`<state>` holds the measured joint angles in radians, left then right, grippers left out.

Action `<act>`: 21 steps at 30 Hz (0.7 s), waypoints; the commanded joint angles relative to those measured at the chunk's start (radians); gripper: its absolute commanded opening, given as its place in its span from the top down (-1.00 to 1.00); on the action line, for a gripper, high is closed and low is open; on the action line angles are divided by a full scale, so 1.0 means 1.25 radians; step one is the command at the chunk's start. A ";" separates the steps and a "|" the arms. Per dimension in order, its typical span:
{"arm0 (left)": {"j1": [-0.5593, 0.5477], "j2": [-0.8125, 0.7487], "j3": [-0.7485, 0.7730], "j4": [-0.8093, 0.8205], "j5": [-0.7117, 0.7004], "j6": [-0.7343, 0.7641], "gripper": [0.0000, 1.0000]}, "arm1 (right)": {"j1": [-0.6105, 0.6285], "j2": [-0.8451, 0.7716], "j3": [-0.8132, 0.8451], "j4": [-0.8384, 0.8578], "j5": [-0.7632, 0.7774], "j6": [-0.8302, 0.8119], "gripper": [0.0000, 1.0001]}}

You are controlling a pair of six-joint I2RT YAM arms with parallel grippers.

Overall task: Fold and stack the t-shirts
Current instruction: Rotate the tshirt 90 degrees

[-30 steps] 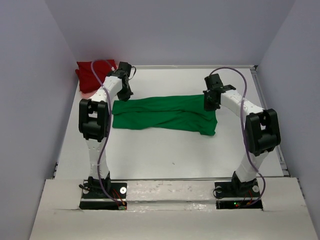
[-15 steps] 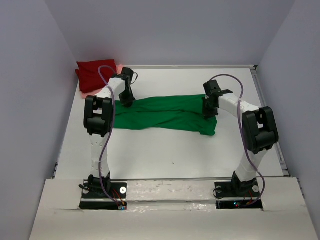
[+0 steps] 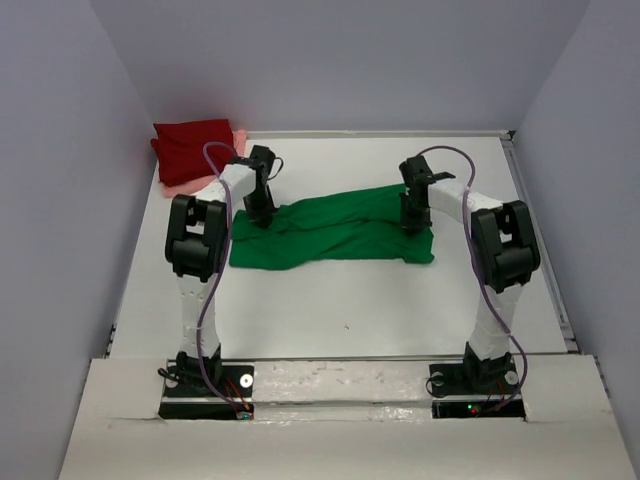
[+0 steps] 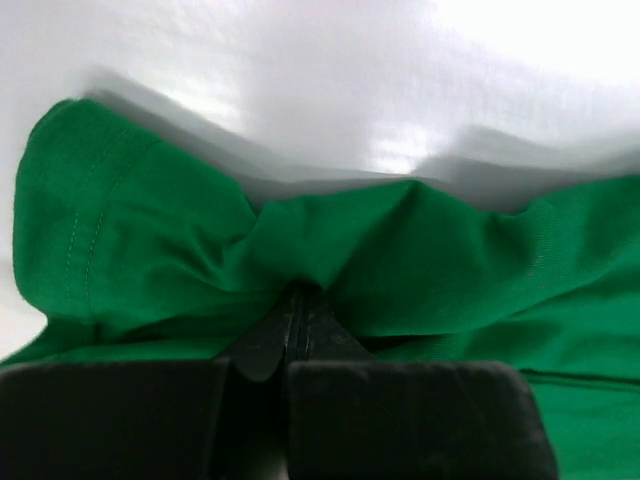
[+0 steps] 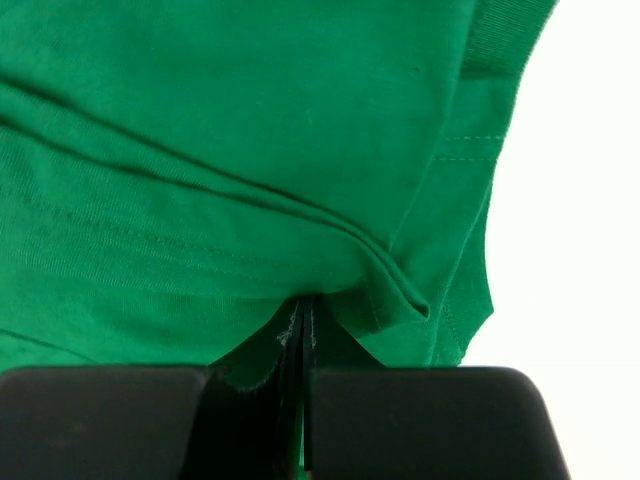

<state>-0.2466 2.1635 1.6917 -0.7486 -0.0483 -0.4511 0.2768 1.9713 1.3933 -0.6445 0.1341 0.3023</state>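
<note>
Across the middle of the desk, the green t-shirt lies bunched into a long band, pressed down near both ends.

Its cloth is bright green, plain and creased, with wrinkles running lengthwise between the 2 pincers. Near its left end the left pincer, shut, presses down on a gathered fold; near its right end the right pincer, shut, presses down on layered edges. Only the overhead view shows the dark red t-shirt folded in the far left corner, on top of the salmon pink t-shirt whose edges peek out. Only the 2 wrist views show the stitched hems and the cloth puckering where the black fingertips meet.
</note>
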 commanded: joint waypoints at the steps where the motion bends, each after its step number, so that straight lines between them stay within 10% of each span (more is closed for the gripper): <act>1: -0.041 -0.053 -0.113 -0.031 0.064 -0.033 1.00 | 0.006 0.084 0.069 -0.010 0.038 -0.016 1.00; 21: -0.280 -0.262 -0.403 0.032 0.145 -0.207 1.00 | -0.059 0.408 0.602 -0.216 -0.051 -0.139 1.00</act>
<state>-0.5186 1.8786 1.2469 -0.6781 0.0723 -0.6258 0.2165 2.3650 2.0331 -0.8330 0.1116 0.1978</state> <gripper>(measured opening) 0.014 0.009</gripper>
